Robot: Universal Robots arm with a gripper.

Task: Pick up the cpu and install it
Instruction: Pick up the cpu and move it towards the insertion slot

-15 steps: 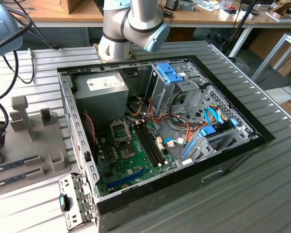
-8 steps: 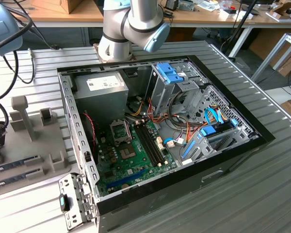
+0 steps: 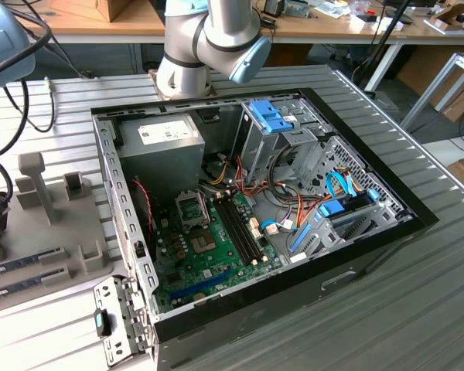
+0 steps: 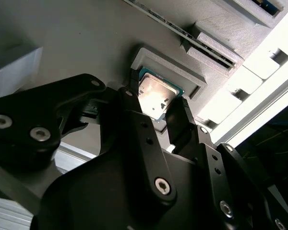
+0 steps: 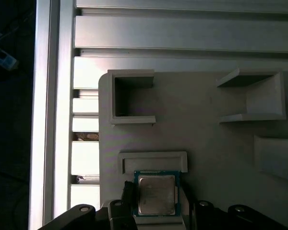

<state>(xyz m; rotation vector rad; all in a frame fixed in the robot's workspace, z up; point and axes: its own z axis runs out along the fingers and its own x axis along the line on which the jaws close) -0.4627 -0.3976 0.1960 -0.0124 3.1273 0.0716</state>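
The cpu (image 5: 156, 194) is a small square chip with a silvery top and a thin green rim. It lies flat in a shallow pocket of a grey fixture plate (image 5: 206, 139), against a raised lip. In both wrist views my gripper (image 5: 156, 203) is down over it, open, with one black finger (image 5: 128, 194) close beside each of two opposite edges. The second wrist view shows the cpu (image 4: 156, 96) shining between the fingertips of the gripper (image 4: 156, 95). The motherboard's metal-framed socket (image 3: 192, 207) sits inside the open computer case (image 3: 371, 239), well off to the exterior view's right of the fixture.
The fixture plate (image 3: 54, 232) carries upright posts and two long memory sticks (image 3: 23, 263). Raised pockets (image 5: 132, 98) stand on the plate beyond the cpu. The arm's base (image 3: 189, 69) stands behind the case. Cables, drive cages and a power supply (image 3: 166, 151) crowd the case.
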